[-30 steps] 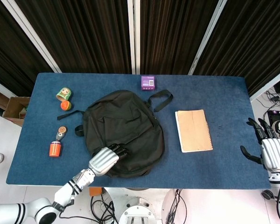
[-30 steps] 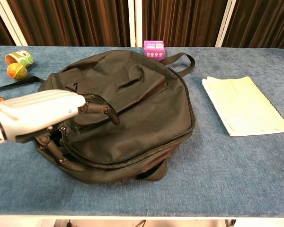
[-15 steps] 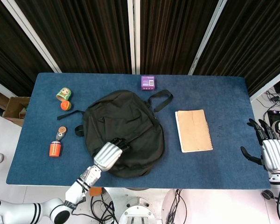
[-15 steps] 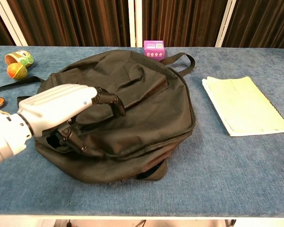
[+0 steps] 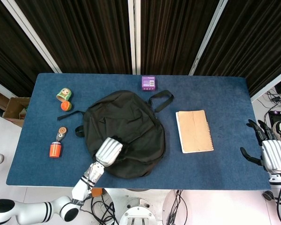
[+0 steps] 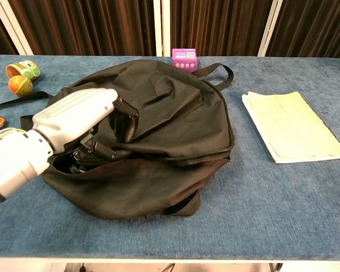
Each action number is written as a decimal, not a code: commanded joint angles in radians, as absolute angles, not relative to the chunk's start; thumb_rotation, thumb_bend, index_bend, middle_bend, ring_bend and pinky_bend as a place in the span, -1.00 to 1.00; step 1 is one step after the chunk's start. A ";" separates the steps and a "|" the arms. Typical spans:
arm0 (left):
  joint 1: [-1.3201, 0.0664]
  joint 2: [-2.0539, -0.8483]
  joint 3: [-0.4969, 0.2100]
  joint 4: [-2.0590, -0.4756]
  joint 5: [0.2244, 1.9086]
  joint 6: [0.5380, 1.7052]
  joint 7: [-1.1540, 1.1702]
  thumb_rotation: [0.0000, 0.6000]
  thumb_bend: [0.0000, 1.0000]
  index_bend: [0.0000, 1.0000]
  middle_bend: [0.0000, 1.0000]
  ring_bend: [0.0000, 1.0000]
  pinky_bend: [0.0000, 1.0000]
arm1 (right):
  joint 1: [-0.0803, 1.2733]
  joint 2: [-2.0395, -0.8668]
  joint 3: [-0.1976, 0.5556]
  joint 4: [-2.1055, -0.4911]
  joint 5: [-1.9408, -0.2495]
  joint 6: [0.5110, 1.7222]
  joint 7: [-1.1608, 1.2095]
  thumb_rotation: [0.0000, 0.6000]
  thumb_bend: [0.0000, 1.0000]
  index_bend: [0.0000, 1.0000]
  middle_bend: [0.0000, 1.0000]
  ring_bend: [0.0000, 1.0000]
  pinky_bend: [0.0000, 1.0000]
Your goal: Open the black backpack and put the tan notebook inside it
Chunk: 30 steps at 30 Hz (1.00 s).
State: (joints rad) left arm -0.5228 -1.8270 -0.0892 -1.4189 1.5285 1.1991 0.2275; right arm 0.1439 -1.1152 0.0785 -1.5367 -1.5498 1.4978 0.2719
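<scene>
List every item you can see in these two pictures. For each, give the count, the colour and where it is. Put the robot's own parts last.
backpack: 1, black, table centre
notebook: 1, tan, right of backpack
small box: 1, purple, far edge
round toy: 1, green and tan, far left
ball: 1, orange, beside round toy
toy figure: 1, orange, left near side
table: 1, blue top
left hand: silver, grips backpack's near left fabric
right hand: silver, off table's right edge, fingers apart

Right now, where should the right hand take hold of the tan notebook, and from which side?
Probably the tan notebook's plain long edge facing the black backpack, approached from above; it lies flat, the spiral binding lines its other long side, and the right hand waits beyond the table edge.
</scene>
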 commanded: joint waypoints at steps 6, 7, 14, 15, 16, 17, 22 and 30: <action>-0.519 -1.839 -0.146 -1.408 1.515 1.260 0.156 1.00 -0.11 0.46 0.45 0.24 0.13 | 0.143 -1.114 0.069 -1.523 -1.557 1.488 0.272 1.00 -0.52 -0.84 -0.57 -0.92 -0.62; -0.520 -1.830 -0.150 -1.416 1.512 1.260 0.149 1.00 -0.11 0.46 0.44 0.24 0.13 | 0.143 -1.113 0.068 -1.523 -1.558 1.487 0.273 1.00 -0.52 -0.84 -0.57 -0.92 -0.62; -0.519 -1.770 -0.205 -1.448 1.472 1.281 0.158 1.00 -0.11 0.45 0.43 0.24 0.13 | 0.141 -1.114 0.066 -1.513 -1.567 1.493 0.277 1.00 -0.52 -0.84 -0.57 -0.91 -0.62; -0.518 -1.758 -0.218 -1.457 1.459 1.282 0.152 1.00 -0.11 0.45 0.43 0.24 0.13 | 0.143 -1.112 0.063 -1.512 -1.570 1.486 0.273 1.00 -0.52 -0.84 -0.57 -0.91 -0.62; -0.517 -1.744 -0.232 -1.469 1.446 1.283 0.144 1.00 -0.11 0.45 0.43 0.24 0.13 | 0.146 -1.110 0.059 -1.511 -1.573 1.477 0.268 1.00 -0.52 -0.84 -0.57 -0.91 -0.62; -0.515 -1.725 -0.251 -1.485 1.426 1.281 0.128 1.00 -0.11 0.44 0.43 0.24 0.13 | 0.153 -1.107 0.053 -1.509 -1.579 1.462 0.256 1.00 -0.52 -0.84 -0.57 -0.91 -0.62; -0.512 -1.638 -0.332 -1.551 1.319 1.252 0.081 1.00 -0.09 0.44 0.42 0.23 0.12 | 0.203 -1.109 0.019 -1.498 -1.623 1.363 0.149 1.00 -0.52 -0.84 -0.56 -0.91 -0.62; -0.504 -1.551 -0.390 -1.621 1.165 1.167 -0.034 1.00 -0.08 0.43 0.41 0.23 0.12 | 0.307 -1.206 0.022 -1.321 -1.628 1.204 -0.025 1.00 -0.52 -0.79 -0.55 -0.91 -0.60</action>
